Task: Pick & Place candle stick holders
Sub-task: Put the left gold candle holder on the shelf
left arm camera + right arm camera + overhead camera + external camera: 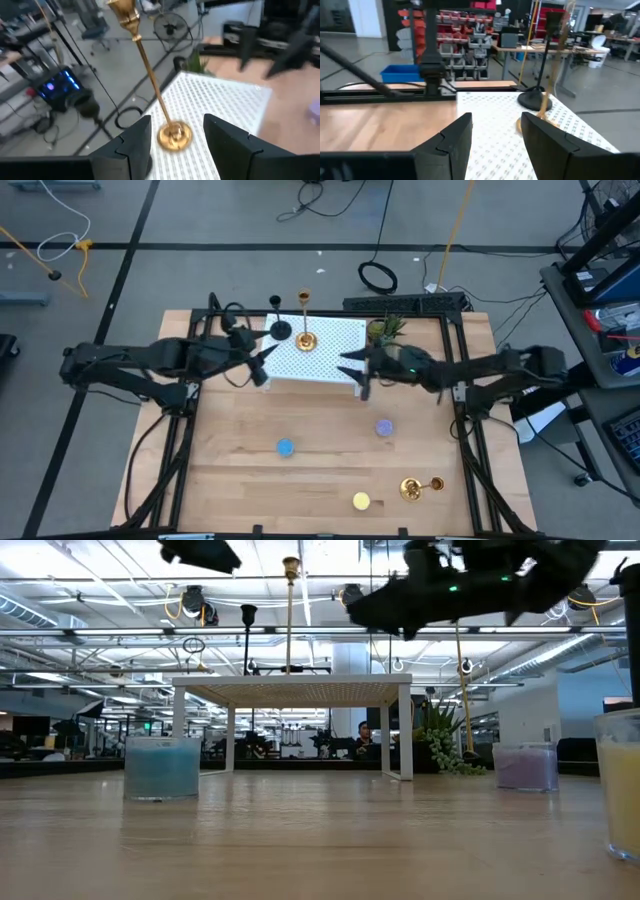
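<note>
A white perforated platform (330, 352) stands at the table's far middle. On its far left part a tall gold holder (305, 338) and a black holder (279, 330) stand upright on their round bases. A second gold holder (420, 487) stands upright on the table near the front right. My left gripper (266, 356) is open and empty just left of the platform; in its wrist view (177, 119) the platform's gold holder (173, 135) shows ahead between the fingers, apart from them. My right gripper (352, 370) is open and empty at the platform's near right corner, pointing left (496, 116).
A blue candle (285, 447), a purple candle (384, 427) and a yellow candle (361, 501) stand on the wooden table in front of the platform. A small green plant (386, 328) stands at the platform's far right. A black frame (455, 370) borders the table.
</note>
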`<state>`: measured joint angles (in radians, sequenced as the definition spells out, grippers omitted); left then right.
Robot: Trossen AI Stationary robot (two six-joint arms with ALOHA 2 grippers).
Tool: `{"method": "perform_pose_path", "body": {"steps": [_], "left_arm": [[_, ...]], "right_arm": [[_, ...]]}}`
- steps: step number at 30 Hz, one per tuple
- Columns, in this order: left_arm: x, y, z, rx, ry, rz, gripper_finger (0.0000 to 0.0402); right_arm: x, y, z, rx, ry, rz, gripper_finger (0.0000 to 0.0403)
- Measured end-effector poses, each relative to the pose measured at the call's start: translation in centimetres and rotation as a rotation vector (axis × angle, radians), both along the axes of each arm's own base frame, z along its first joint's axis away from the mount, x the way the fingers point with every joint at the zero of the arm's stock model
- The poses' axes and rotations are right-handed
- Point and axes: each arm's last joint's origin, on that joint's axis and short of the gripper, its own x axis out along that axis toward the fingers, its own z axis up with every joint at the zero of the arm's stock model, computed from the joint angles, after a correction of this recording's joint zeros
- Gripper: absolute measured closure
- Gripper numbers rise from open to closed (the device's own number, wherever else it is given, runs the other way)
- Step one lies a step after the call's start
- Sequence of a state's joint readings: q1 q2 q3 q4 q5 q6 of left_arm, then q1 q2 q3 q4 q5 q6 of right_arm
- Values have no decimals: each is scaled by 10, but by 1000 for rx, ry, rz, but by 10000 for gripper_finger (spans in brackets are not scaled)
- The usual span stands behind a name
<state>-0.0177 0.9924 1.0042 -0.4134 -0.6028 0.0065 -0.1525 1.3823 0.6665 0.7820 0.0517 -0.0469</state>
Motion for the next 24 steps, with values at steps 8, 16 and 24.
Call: {"method": "perform_pose_path", "body": {"steps": [8,16,24], "left_arm": [[-32,-4,6,-50,-8,24,213],[-29,-4,4,-13,27,12,213],[-26,-4,2,-5,50,5,213]], "right_arm": [[36,-31,6,4,-35,-78,249],[72,-66,-8,48,-92,-146,249],[97,-87,-24,98,-83,-176,249]]}}
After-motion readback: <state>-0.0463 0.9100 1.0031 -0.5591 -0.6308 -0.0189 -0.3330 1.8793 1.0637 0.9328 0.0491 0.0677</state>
